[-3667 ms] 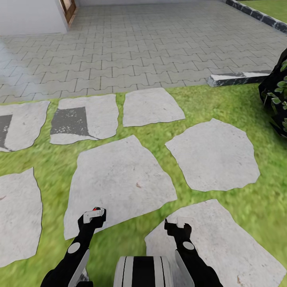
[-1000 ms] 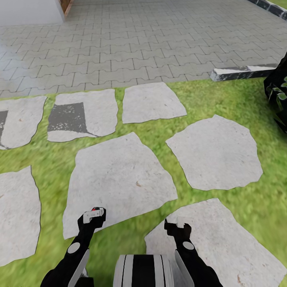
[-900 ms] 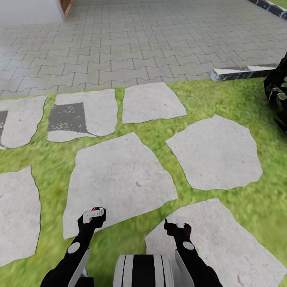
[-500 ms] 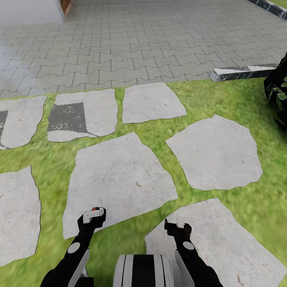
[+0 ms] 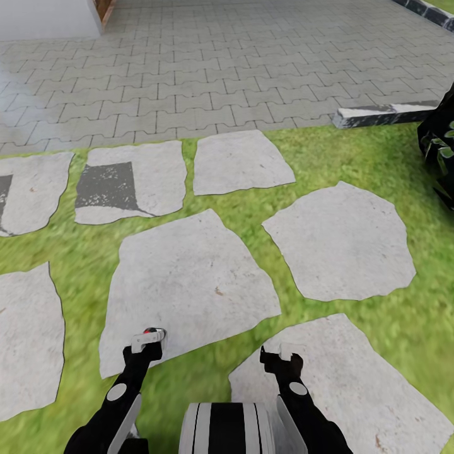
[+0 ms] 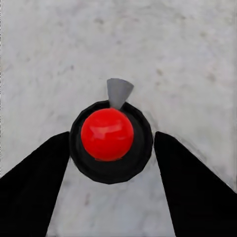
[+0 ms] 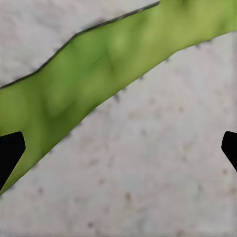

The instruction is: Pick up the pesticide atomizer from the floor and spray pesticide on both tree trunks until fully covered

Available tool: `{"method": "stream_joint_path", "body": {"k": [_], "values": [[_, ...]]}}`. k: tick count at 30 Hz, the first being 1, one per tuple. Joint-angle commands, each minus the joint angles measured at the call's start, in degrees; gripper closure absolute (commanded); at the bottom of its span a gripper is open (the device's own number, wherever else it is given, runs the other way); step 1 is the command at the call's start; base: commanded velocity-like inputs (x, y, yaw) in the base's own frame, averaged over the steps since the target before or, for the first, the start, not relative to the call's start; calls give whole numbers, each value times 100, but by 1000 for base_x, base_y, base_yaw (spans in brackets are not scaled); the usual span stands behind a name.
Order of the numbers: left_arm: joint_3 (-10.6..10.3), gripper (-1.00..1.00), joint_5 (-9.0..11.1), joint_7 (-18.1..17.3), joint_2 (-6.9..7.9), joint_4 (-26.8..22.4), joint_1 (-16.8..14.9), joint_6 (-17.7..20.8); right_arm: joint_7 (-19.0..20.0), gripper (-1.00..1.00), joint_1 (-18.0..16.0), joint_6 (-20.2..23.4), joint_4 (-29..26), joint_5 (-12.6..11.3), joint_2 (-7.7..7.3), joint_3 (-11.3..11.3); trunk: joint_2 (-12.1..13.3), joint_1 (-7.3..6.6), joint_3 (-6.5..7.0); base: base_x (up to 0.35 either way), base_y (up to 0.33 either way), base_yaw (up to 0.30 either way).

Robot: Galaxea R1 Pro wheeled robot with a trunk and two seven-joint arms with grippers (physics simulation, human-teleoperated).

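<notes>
Nearest, the robot's striped white and black trunk [image 5: 227, 430] sits low in the middle of the head view. The two black arms reach forward from it.

The left end effector [image 5: 148, 340] hangs over the near edge of a big grey stepping stone [image 5: 189, 277]. In the left wrist view the left end effector [image 6: 111, 163] has its two black fingers [image 6: 32, 182] spread a little, one on each side of the pesticide atomizer [image 6: 109, 140]. The atomizer looks like a round black thing with a red ball on top and a small grey tip. The fingers stand just beside it, but I cannot tell if they squeeze it or only sit around it. In the head view a tiny red dot shows at the tip of this end effector.

The right end effector [image 5: 280, 356] hangs over another stone [image 5: 340, 384] on the near right. In the right wrist view its finger tips [image 7: 10, 150] are far apart at the two sides, so it is open and holds nothing. Under it lie grey stone and a strip of green grass [image 7: 98, 69].

Farther out, more flat stones lie in the grass [image 5: 88, 258]. One stone on the left has a dark patch [image 5: 108, 186]. On the far right stands a dark leafy bush [image 5: 441, 151]. Beside it lies a pale curb [image 5: 384, 115]. Farthest away is grey block paving [image 5: 239, 63], and a white wall [image 5: 47, 17] at the far left.
</notes>
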Motion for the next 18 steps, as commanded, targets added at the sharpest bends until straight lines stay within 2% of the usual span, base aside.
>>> {"method": "stream_joint_path", "body": {"k": [1,18], "values": [[-35,100,47,47,10,1,-3,-23,-44,-100,-1,22,-11,-56,-4,24,-1,-1,-3,0,0,0],[-35,100,44,41,9,1,-3,-24,-44,-100,-1,22,-8,-56,-2,24,-1,-1,-3,0,0,0]]}}
